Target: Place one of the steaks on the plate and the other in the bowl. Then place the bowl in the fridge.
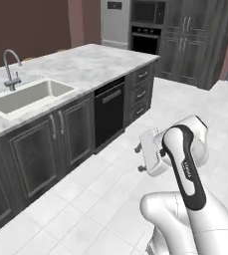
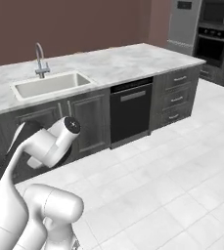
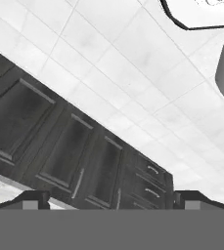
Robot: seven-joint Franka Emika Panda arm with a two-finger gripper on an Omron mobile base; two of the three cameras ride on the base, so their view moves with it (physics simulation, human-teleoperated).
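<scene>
The arm is folded low over the white tiled floor (image 1: 100,199), well apart from the kitchen island (image 1: 85,64). In the left base view the gripper (image 1: 141,158) hangs in front of the elbow, pointing toward the dark cabinets (image 1: 36,149). The hand view shows its two fingertips (image 3: 33,199) far apart at the bottom corners, nothing between them, looking at tilted cabinet doors and a stack of drawers (image 3: 150,183).

The sink (image 2: 52,84) with its tap (image 2: 40,61) sits toward the left end of the marble top, above the cabinets; the black dishwasher (image 2: 129,112) is just right of it.

The fridge (image 1: 114,22) stands at the far wall beyond the island's far corner, door closed, beside the wall oven (image 1: 146,30). The right base view catches the fridge's edge at the top right.
</scene>
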